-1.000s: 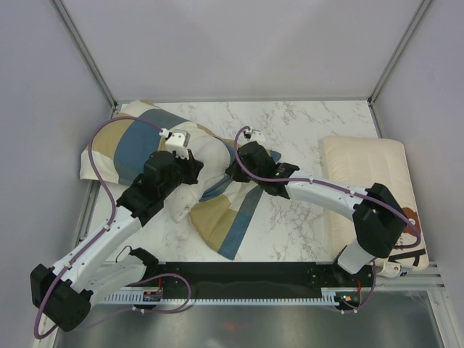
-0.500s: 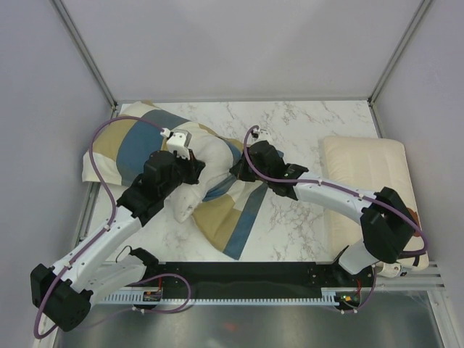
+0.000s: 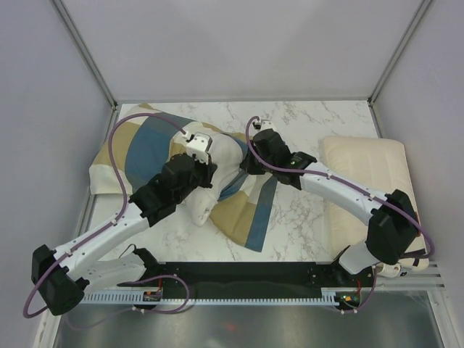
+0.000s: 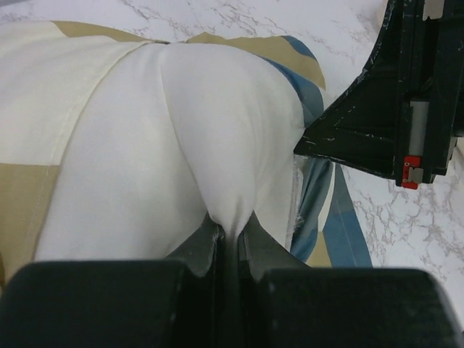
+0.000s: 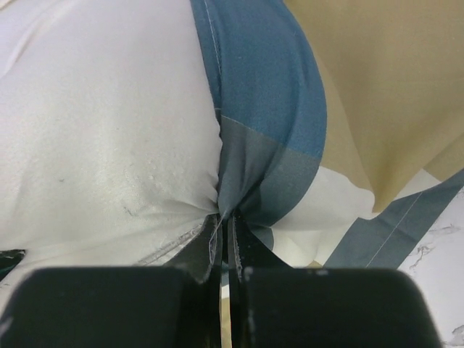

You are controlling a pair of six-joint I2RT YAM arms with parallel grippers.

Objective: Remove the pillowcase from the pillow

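Note:
The pillowcase (image 3: 141, 145), in steel blue, tan and cream blocks, lies at the left of the marble table, bunched round the off-white pillow (image 3: 226, 151), whose end bulges out between my grippers. My left gripper (image 3: 210, 168) is shut on a fold of the pillow (image 4: 181, 130); my gripper (image 4: 230, 225) pinches white cloth, with pillowcase (image 4: 328, 217) to the right. My right gripper (image 3: 246, 164) is shut on the pillowcase's blue edge (image 5: 268, 94), right beside the pillow (image 5: 109, 130), as the right wrist view of this gripper (image 5: 226, 221) shows. The pillow's tag is hidden.
A flatter cream bear-print pillow (image 3: 362, 174) lies along the table's right edge. The marble table (image 3: 312, 123) is walled by grey panels with metal posts at the back corners. My right arm's black wrist (image 4: 391, 109) sits close on the left gripper's right.
Both grippers moved right, keeping their holds. The pillow and pillowcase bundle shifted right with them, and the case's loose lower end swung right.

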